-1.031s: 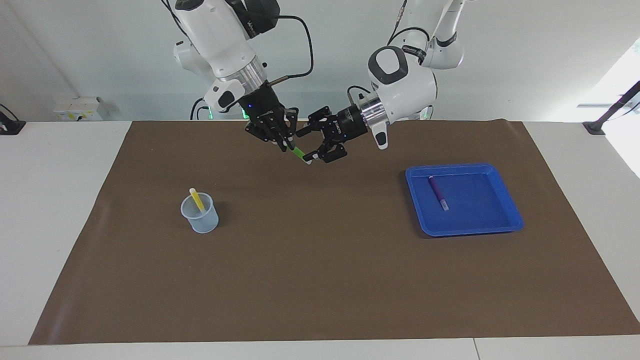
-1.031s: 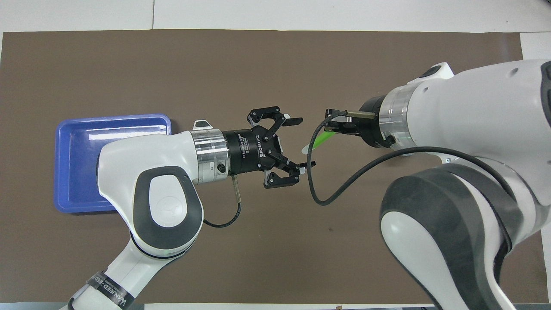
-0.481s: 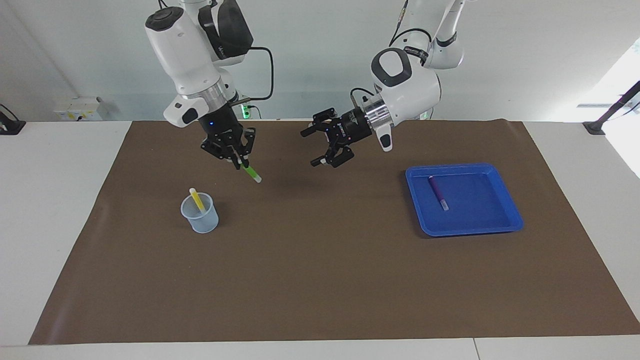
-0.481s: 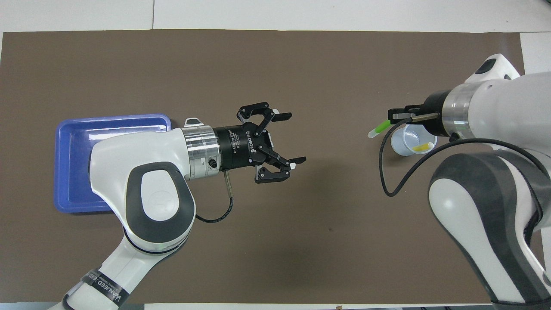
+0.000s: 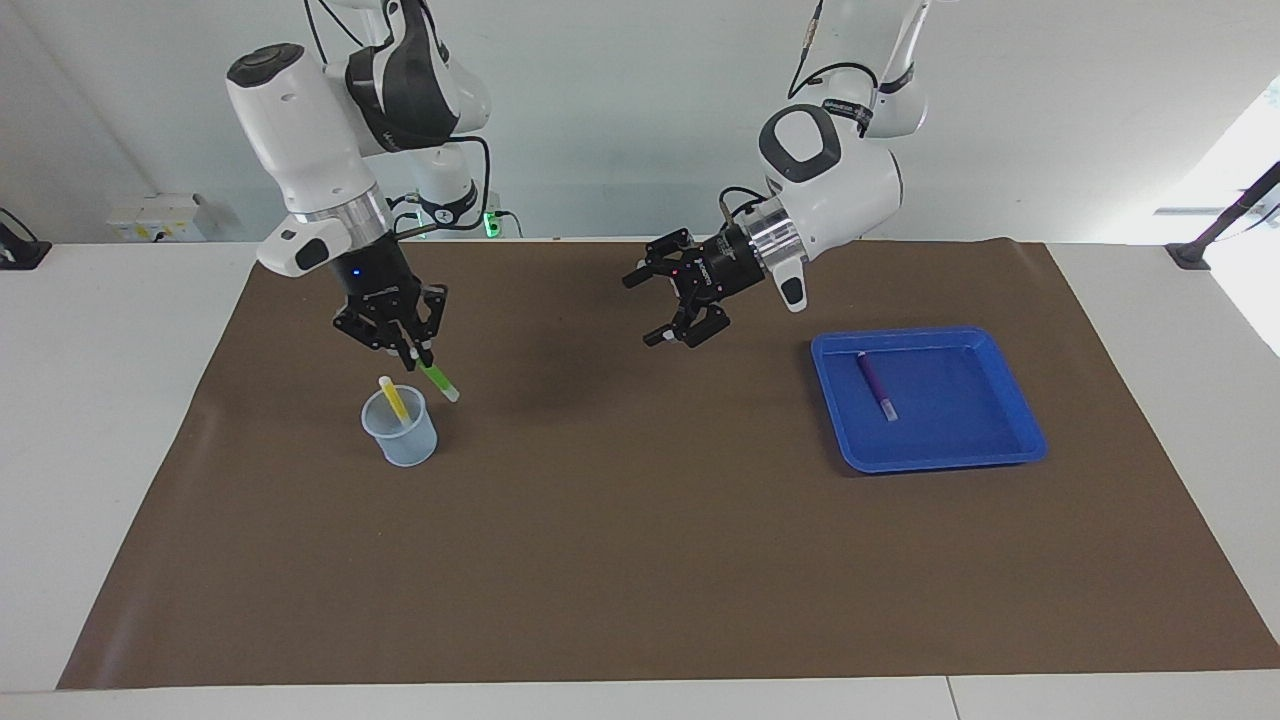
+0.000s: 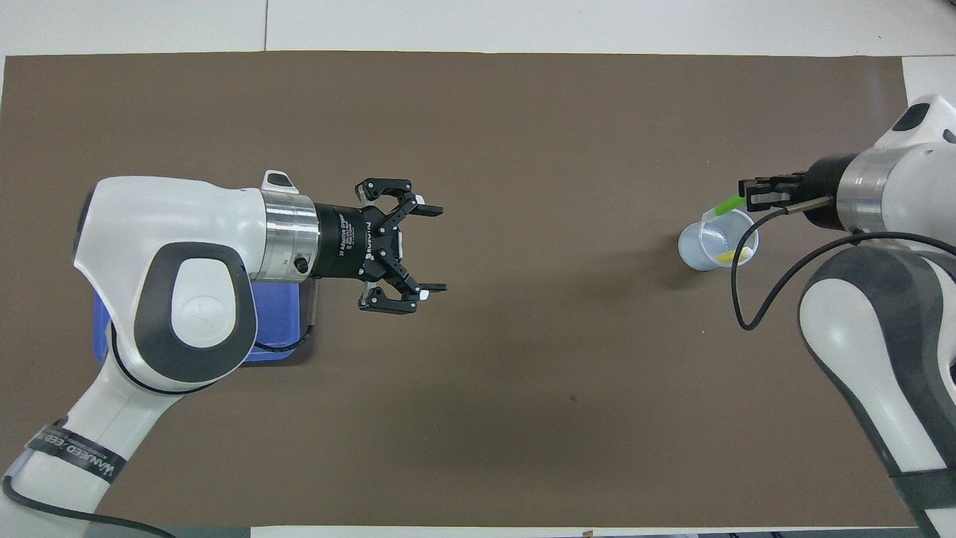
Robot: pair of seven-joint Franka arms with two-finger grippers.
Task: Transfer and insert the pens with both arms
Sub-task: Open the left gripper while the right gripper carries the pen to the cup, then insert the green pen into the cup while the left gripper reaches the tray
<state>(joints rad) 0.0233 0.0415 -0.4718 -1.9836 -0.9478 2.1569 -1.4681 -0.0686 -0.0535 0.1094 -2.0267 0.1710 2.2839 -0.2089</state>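
a white surface [image 5: 120,420] is covered across most of its width by a brown mat [image 5: 640,560]. a pale, plain wall [image 5: 620,120] is seen at the robots' end of the surface. a white socket box [image 5: 160,218] is mounted low on that wall toward the right arm's end. bright daylight is let in at a window [image 5: 1255,200] toward the left arm's end, where a black clamp [image 5: 1190,255] is fixed at the surface's edge.
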